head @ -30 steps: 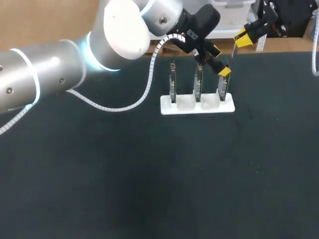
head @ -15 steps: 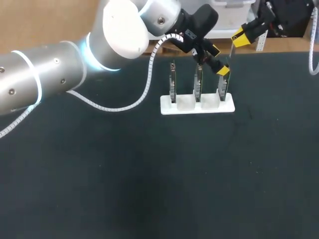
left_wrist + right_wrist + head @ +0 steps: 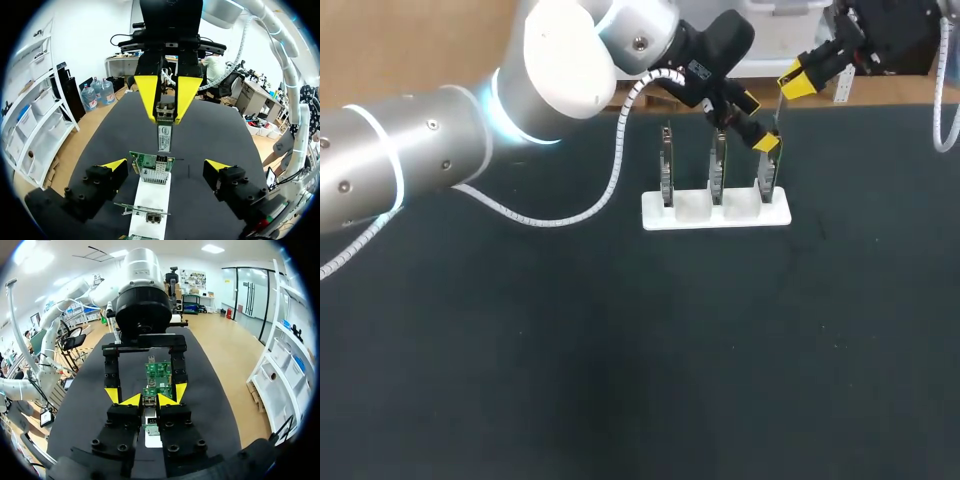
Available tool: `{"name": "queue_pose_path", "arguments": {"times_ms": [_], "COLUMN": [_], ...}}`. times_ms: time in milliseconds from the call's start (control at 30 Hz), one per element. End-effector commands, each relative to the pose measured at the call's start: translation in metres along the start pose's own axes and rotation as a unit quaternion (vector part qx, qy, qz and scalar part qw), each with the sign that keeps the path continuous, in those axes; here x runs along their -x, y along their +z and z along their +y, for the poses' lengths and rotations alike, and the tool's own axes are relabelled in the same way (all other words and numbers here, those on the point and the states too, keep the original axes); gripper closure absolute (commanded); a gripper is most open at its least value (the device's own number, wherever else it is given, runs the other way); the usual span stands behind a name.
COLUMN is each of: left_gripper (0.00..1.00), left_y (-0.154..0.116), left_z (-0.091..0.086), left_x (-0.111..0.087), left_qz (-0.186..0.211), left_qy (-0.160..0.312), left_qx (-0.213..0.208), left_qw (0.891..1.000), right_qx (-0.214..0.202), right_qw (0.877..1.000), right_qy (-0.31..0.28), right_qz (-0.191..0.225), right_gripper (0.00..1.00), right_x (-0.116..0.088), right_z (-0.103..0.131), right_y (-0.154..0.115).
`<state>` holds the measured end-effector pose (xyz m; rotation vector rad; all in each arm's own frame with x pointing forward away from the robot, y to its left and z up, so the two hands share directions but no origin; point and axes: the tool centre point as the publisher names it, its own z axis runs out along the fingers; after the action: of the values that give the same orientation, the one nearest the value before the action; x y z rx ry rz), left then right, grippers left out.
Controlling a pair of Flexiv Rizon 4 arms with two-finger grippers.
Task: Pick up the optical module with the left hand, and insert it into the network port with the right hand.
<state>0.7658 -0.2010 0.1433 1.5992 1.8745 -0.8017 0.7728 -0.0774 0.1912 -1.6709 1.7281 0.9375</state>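
Dark matte table (image 3: 620,380) takes up basically the whole head view. Biggest thing over it is the fat silver left arm (image 3: 440,140) with its coiled white cable, coming in from the left and reaching way past the middle. The black right arm (image 3: 880,30) only pokes in at the far right corner.

Toward the back sits a long white plastic holder (image 3: 715,212) with three green circuit cards standing upright in a row: left card (image 3: 666,170), middle card (image 3: 718,165), right card (image 3: 766,178).

The left gripper (image 3: 758,122) hangs right at the top of that right card, fingers spread wide with nothing between them but the card's top edge. From its wrist view the two yellow tips flank the card, one on each side, not touching it. So it's pretty crowded around that card, and in the head view one left fingertip sits just beside the module.

The right gripper (image 3: 165,111) is above the same card, yellow tips pinching the top end of the small grey metal optical module (image 3: 164,137). Module hangs with its long axis vertical, free end pointing straight down at the metal network port (image 3: 161,162) on the card's top edge. It's just above the port; can't tell if it's touching.
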Motion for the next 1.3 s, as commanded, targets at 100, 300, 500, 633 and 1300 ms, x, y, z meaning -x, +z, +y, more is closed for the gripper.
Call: {"name": "queue_pose_path", "arguments": {"times_ms": [100, 300, 500, 633, 1300], "left_gripper": [0.00, 0.00, 0.00, 0.00, 0.00], "left_y": [0.000, 0.000, 0.000, 0.000, 0.000], "left_z": [0.001, 0.001, 0.001, 0.001, 0.001], "left_x": [0.000, 0.000, 0.000, 0.000, 0.000], "left_qz": [0.000, 0.000, 0.000, 0.000, 0.000], "left_qy": [0.001, 0.001, 0.001, 0.001, 0.001], "left_qx": [-0.001, -0.001, -0.001, -0.001, -0.001], "left_qw": [1.000, 1.000, 1.000, 1.000, 1.000], "right_qx": [0.011, 0.014, 0.019, 0.026, 0.037], "right_qw": [1.000, 1.000, 1.000, 0.999, 0.999], "right_qy": [0.002, 0.004, 0.012, 0.013, 0.015], "right_qz": [0.004, 0.008, 0.011, 0.012, 0.017], "right_gripper": [1.00, 1.00, 1.00, 1.00, 1.00], "right_x": [-0.001, -0.006, -0.010, -0.011, -0.016], "right_z": [-0.010, -0.012, -0.010, -0.009, -0.005], "right_y": [0.005, 0.008, 0.011, 0.011, 0.010]}}
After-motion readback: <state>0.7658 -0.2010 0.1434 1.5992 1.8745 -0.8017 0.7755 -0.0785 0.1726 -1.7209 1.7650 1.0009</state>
